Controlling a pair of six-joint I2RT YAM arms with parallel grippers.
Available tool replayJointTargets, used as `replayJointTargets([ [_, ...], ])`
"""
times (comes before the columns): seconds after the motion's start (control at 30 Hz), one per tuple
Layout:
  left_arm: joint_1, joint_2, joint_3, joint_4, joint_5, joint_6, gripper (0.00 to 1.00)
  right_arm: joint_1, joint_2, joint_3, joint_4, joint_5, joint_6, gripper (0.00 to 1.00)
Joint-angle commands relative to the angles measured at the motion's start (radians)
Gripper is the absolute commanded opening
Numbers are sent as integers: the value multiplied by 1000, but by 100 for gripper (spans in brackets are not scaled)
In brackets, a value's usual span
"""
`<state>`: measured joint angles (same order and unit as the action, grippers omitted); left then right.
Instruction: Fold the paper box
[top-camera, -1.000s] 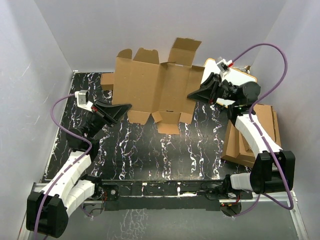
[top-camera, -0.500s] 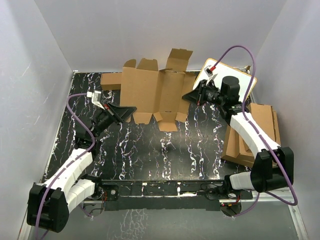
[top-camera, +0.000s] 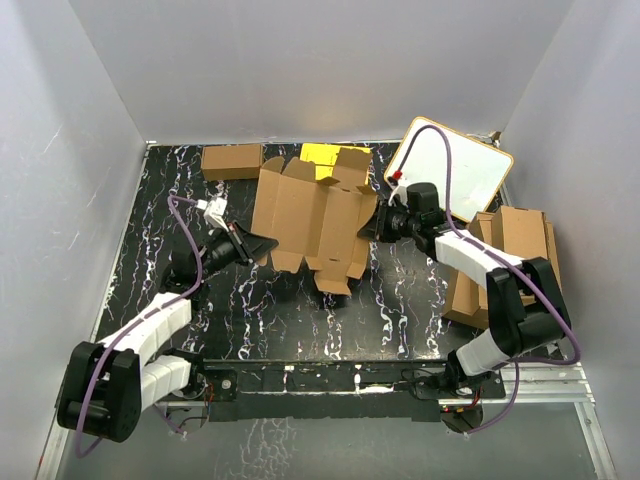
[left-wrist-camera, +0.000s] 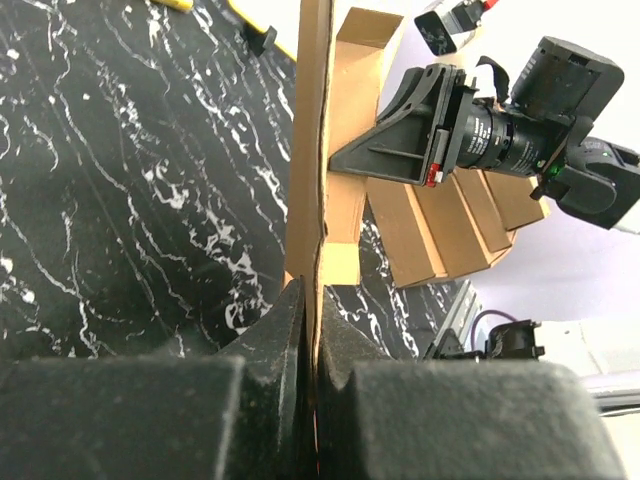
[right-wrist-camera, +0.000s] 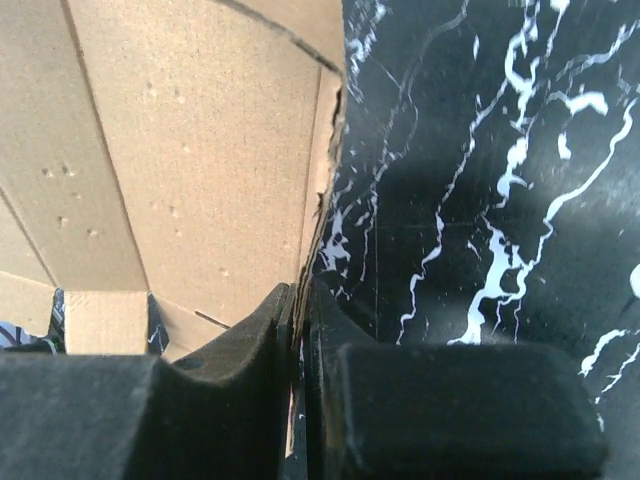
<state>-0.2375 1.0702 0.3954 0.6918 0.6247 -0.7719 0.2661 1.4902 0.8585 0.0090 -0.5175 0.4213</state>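
The left gripper (top-camera: 267, 243) and right gripper (top-camera: 373, 222) each clamp opposite edges of the paper box (top-camera: 310, 212).

Plain brown paper box (top-camera: 315, 215). Black table (top-camera: 250, 310) veined with white, marble-like. Yellow sheet (top-camera: 322, 155). White board (top-camera: 450, 170) with tan rim. Brown carton (top-camera: 232, 160) and brown cardboard pile (top-camera: 510, 260). White arms (top-camera: 150, 325) with purple cables (top-camera: 199, 255).
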Motion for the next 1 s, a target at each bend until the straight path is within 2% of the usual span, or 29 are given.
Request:
replayJointTargets([
  [0.0,0,8,22,-107,22,84,0,15,42,-23,65,20,8,15],
  [0.17,0,25,41,-225,7,149,0,29,46,-57,118,-47,-4,27],
  [0.37,1,63,59,-294,8,207,0,38,13,-121,187,-105,-51,39],
  [0.7,0,126,100,-329,73,222,0,56,67,-149,282,-280,-25,40],
  [0.97,-1,142,134,-368,110,245,0,65,124,-132,242,-240,-58,41],
])
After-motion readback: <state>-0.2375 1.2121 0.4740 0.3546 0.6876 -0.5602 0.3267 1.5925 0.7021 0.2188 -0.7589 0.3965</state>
